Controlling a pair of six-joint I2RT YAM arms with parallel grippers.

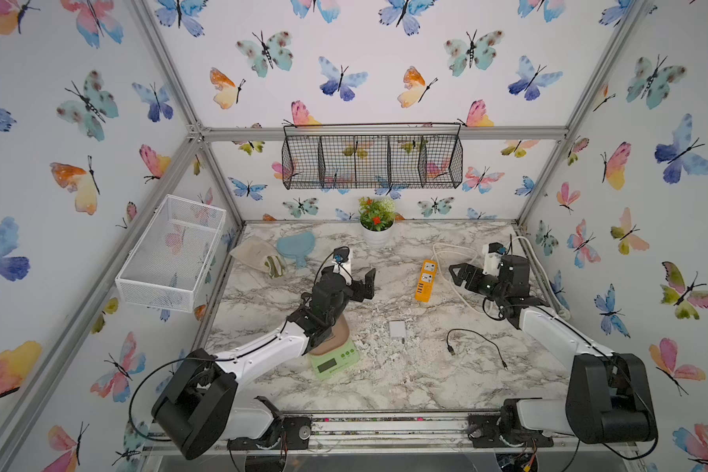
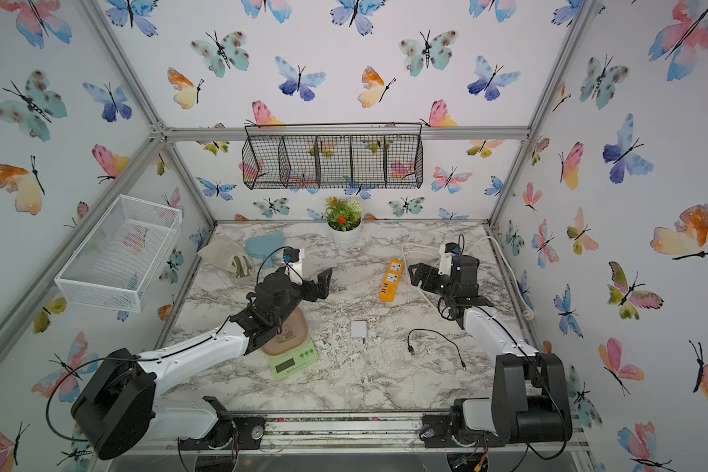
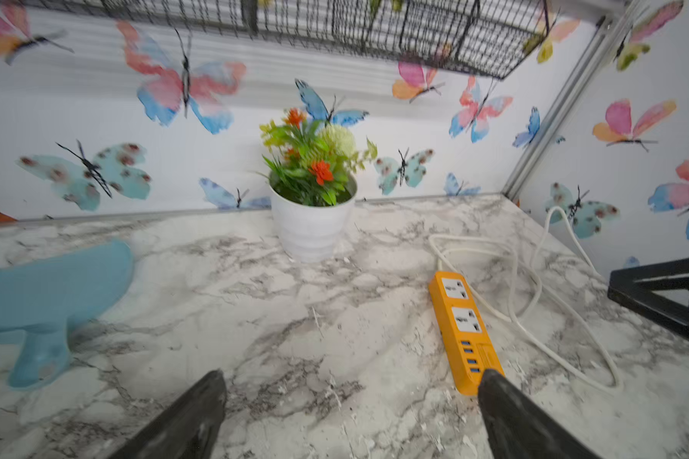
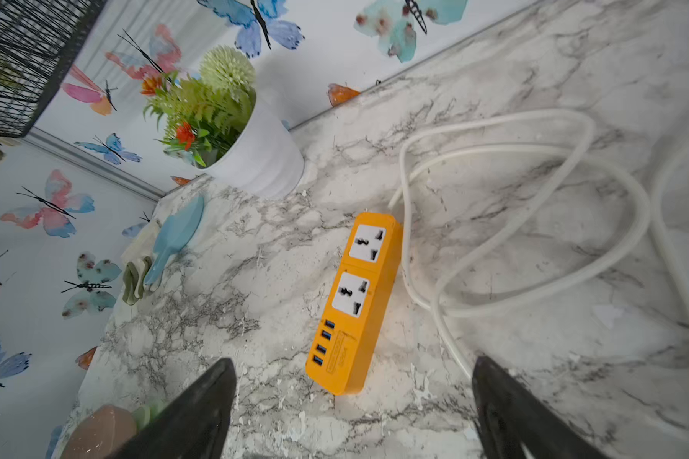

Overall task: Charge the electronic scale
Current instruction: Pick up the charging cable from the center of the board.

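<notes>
Charging has not begun, by the look of it: nothing is plugged in and both claws are empty. The electronic scale (image 1: 334, 359) sits well to the left of the orange power strip (image 1: 426, 281) and nearer the front rail, its tray partly hidden under the left forearm. The left gripper (image 3: 353, 375) hangs above bare marble left of the strip, jaws wide apart. The white charger cube (image 1: 397, 329) lies on the front side of the strip, slightly left of it. The black cable (image 1: 473, 341) curls further right, both plugs free. The right gripper (image 4: 353, 361) hovers just right of the strip, jaws wide, the USB ports close below it.

The next move probably calls for picking up the cube or one cable plug, both low and flat, so a precise pinch is needed. Open marble lies between strip and scale. The white cord (image 1: 454, 253) loops right of the strip and could snag the right arm
</notes>
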